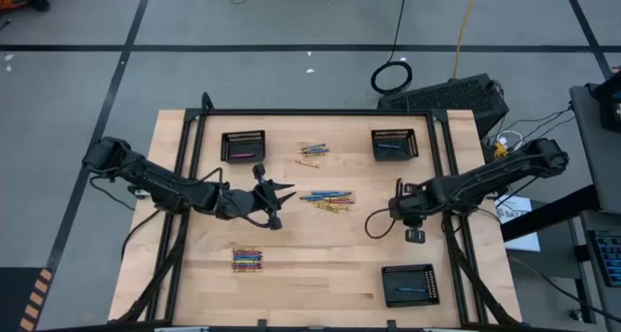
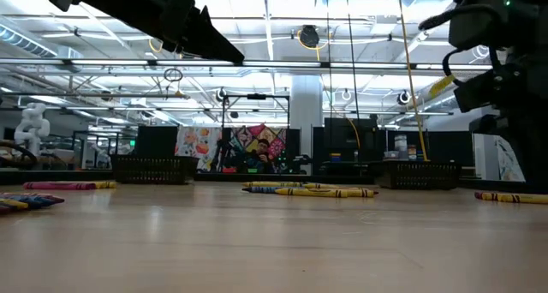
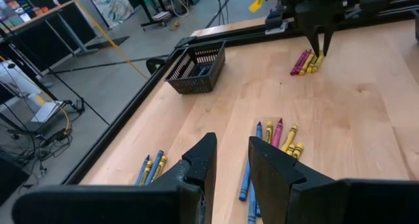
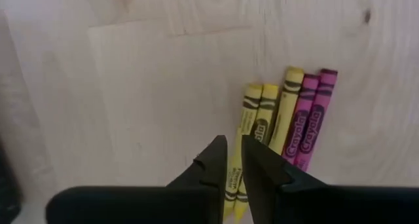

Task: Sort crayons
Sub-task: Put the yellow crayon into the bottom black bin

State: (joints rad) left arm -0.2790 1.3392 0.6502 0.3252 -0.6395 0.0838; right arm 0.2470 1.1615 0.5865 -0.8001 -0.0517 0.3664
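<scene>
1. Two arms reach over the tabletop [image 1: 194,293] from its 9 and 3 o'clock sides, their pincers well apart, with a crayon bundle and a basket between them and the 6 o'clock edge.
2. Left pincer [image 1: 283,198] hangs above the tabletop just 9 o'clock of centre, its fingers [image 3: 203,165] parted by a narrow gap and holding nothing; blue, yellow and pink crayons [image 3: 278,135] lie on the wood just past its tips.
3. Right pincer [image 4: 234,160] points down toward 3 o'clock of centre, its tips nearly together, directly over a small row of yellow and pink crayons [image 4: 288,112]; whether it has actually gripped a yellow one I cannot tell.
4. Crayons lie in four loose groups: a central scatter [image 1: 328,200], a few [image 1: 311,154] toward 12 o'clock, a tidy bundle [image 1: 246,260] toward 7 o'clock, and the row under the right pincer.
5. Three black mesh baskets sit near the rim: one at 11 o'clock [image 1: 243,145], one at 1 o'clock [image 1: 394,144], one at 5 o'clock [image 1: 409,284].
6. A black frame rail [image 1: 320,113] runs along the 12 o'clock edge, and rails border the sides.
</scene>
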